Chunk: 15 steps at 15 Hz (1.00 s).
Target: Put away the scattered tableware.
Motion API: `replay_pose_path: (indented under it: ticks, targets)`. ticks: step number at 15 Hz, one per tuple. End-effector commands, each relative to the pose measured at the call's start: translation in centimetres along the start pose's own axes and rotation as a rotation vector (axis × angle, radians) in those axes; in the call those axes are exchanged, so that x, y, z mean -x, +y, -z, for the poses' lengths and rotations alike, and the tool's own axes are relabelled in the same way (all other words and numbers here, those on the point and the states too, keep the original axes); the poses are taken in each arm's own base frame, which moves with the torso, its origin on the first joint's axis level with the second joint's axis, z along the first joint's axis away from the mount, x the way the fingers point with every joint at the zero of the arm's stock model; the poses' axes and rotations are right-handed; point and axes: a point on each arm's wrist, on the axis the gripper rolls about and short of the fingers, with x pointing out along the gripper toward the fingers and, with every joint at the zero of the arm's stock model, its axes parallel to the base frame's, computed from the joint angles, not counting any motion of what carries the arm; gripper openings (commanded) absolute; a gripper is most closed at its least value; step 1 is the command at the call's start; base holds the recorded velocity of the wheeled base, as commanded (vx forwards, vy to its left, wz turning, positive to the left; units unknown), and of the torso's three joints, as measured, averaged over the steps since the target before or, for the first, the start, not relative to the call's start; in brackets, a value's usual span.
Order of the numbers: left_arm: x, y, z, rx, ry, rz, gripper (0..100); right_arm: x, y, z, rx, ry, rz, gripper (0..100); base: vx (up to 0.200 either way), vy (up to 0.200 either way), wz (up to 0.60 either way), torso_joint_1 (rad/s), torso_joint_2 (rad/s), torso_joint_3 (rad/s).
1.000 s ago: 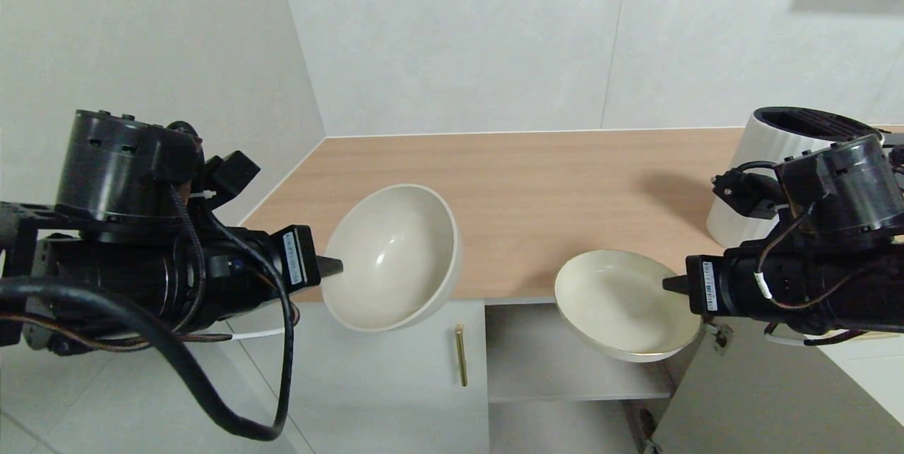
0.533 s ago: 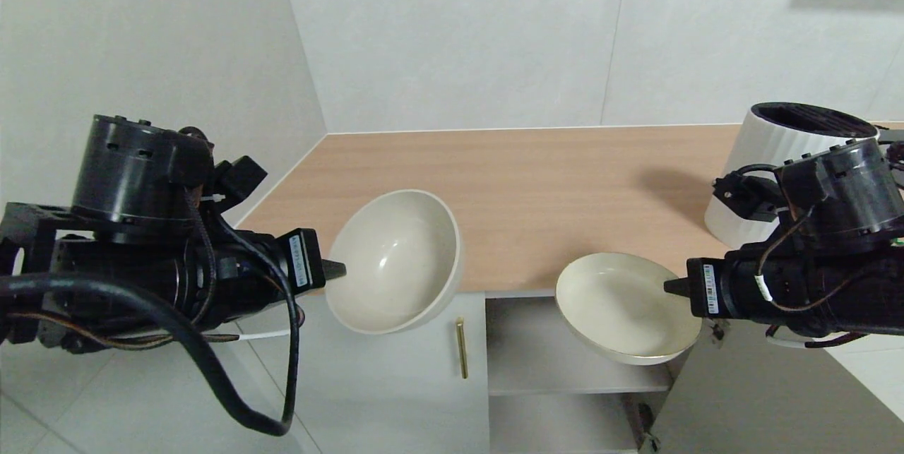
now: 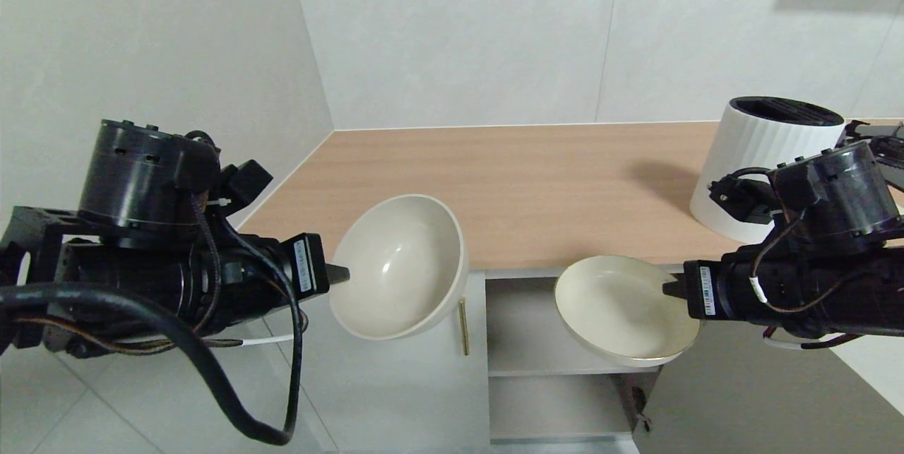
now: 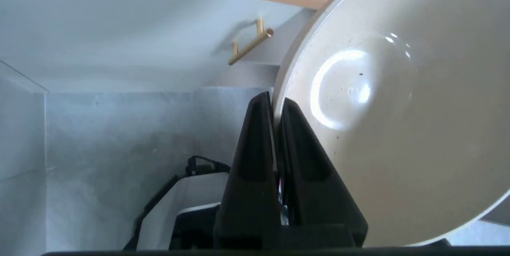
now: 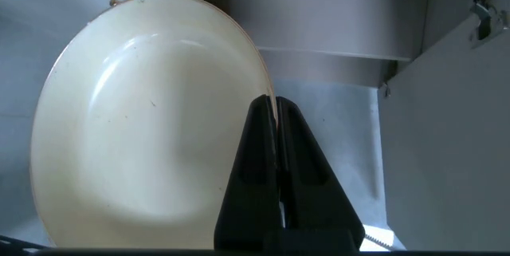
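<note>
A deep cream bowl [image 3: 399, 267] hangs tilted in front of the counter's front edge, with my left gripper [image 3: 340, 274] shut on its rim. In the left wrist view the fingers pinch the bowl [image 4: 382, 96] at its edge, the gripper [image 4: 274, 128] gripping it from the side. A shallower cream plate [image 3: 621, 309] is held in front of the open cabinet, my right gripper [image 3: 671, 289] shut on its rim. The right wrist view shows the plate [image 5: 151, 128] clamped between the fingers of the gripper [image 5: 276, 124].
The wooden countertop [image 3: 522, 186] runs along the tiled wall. A white ribbed container [image 3: 763, 157] stands on it at the right. Below, a cabinet [image 3: 544, 341] stands open with a shelf, its door [image 3: 727, 397] swung out right. A brass handle [image 3: 462, 327] marks the shut door beside it.
The whole head view has shifted, with the counter edge higher and more of the cabinet showing. Both grippers keep hold of their dishes; the plate sits slightly lower against the cabinet opening.
</note>
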Motion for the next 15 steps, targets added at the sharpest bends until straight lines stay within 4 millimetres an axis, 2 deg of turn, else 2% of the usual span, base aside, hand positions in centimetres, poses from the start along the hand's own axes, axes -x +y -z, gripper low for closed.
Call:
replay_pose_path:
  ticks: [1, 9, 15]
  targets:
    - [-0.2, 0.0, 0.0, 0.001, 0.003, -0.003, 0, -0.2, 0.0, 0.0, -0.001, 0.006, 0.003, 0, 0.000, 0.000, 0.00, 0.000, 0.00, 0.000]
    - [-0.3, 0.1, 0.0, 0.001, 0.007, -0.005, 0, -1.2, 0.0, 0.3, 0.002, 0.034, 0.016, 0, 0.000, 0.000, 0.00, -0.003, 0.01, 0.005]
    - [-0.4, 0.1, 0.1, 0.001, 0.010, -0.007, 0, -1.5, -0.1, 0.4, 0.002, 0.043, 0.020, 0, 0.000, 0.000, 0.00, -0.165, 0.41, 0.242]
